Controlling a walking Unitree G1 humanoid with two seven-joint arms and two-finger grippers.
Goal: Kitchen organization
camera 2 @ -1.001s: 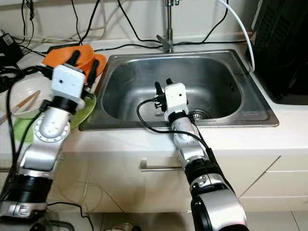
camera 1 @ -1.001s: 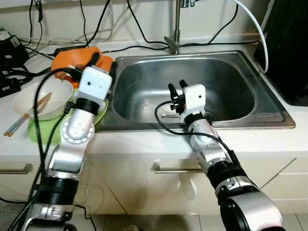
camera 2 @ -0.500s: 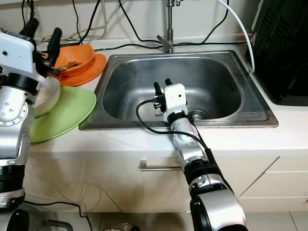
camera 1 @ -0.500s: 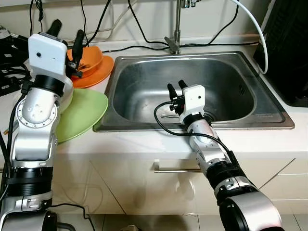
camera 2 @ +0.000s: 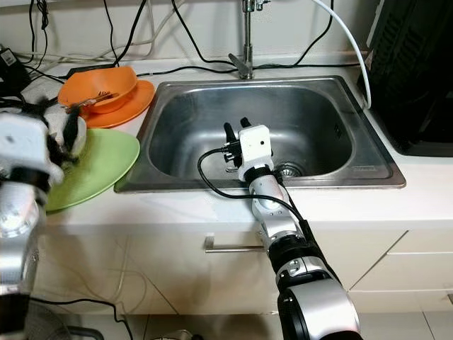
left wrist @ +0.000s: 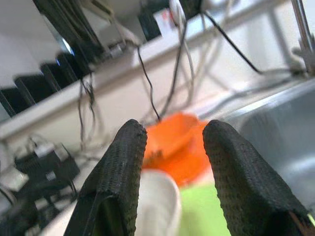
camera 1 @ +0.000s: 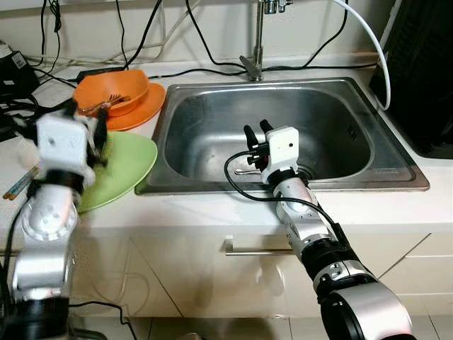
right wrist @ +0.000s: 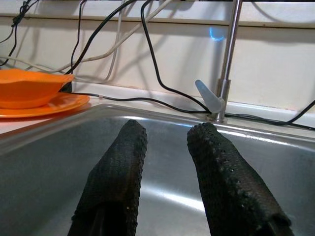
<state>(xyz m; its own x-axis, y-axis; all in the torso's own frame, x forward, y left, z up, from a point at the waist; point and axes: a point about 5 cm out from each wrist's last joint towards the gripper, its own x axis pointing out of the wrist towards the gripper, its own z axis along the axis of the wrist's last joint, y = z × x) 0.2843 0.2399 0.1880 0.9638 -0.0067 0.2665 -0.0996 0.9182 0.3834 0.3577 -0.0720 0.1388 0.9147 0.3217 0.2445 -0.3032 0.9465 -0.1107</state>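
Observation:
My left gripper (camera 1: 88, 126) is blurred with motion, hovering open above the left edge of the green plate (camera 1: 131, 159) with nothing between its fingers. In the left wrist view a white bowl (left wrist: 157, 209) lies just beyond the fingertips on the green plate (left wrist: 204, 219), with the orange bowl (left wrist: 172, 142) further off. The orange bowl (camera 1: 115, 90) holds a fork and rests on an orange plate (camera 1: 141, 113). My right gripper (camera 1: 256, 132) stands open over the steel sink (camera 1: 340, 92), above a spoon (camera 1: 248, 171) on the sink floor.
Chopsticks (camera 1: 20, 184) rest in the white bowl at the far left. The faucet (camera 1: 257, 42) and black cables run along the back wall. A white hose (camera 1: 375, 42) curves toward a black appliance (camera 1: 425, 71) on the right. A drawer handle (camera 1: 255, 248) sits below the counter's front edge.
My left arm has swung across the counter and slightly down and is blurred. The right arm over the sink has stayed put.

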